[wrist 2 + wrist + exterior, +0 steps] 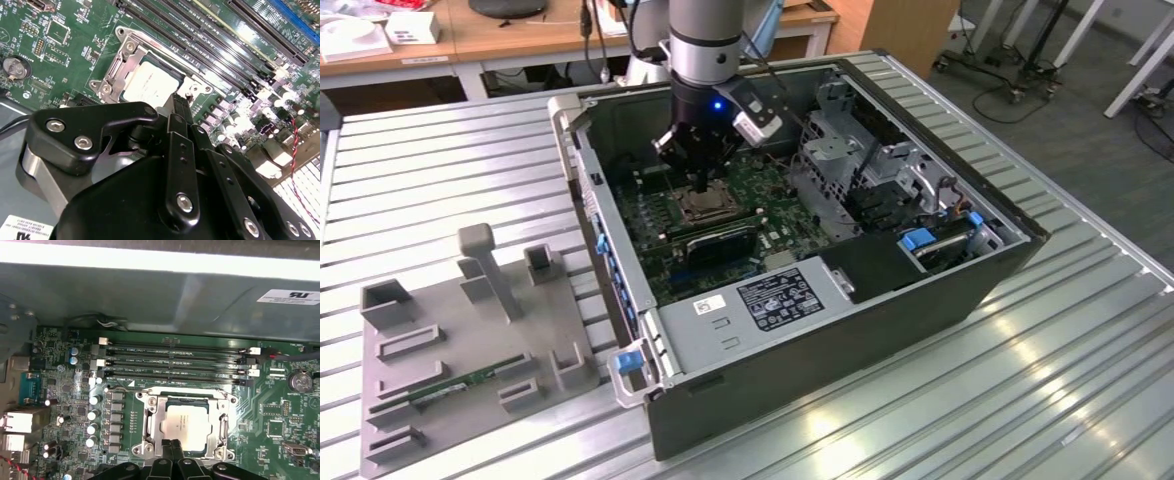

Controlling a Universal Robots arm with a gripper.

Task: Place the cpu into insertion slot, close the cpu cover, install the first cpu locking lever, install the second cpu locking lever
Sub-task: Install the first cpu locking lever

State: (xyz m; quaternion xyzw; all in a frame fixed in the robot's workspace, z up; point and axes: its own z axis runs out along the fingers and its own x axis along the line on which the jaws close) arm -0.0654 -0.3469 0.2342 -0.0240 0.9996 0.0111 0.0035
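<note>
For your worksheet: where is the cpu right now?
In the first wrist view, the cpu lies in the insertion slot, between the memory slots and the gripper.

The cpu (186,426) has a pale, satin metal top. Around it, the cpu cover (150,422) is bright bare metal that catches glare. Beside the cpu, the claw (173,442) is matt black with shiny screw heads (83,143). The motherboard (265,400) surrounding the cpu is smooth, lacquered green.

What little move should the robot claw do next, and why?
Probably press the shut gripper gently down on the cpu cover, at its edge. The cpu already sits in the insertion slot, the cover lies flat around it, and the tip hovers at that edge.
</note>
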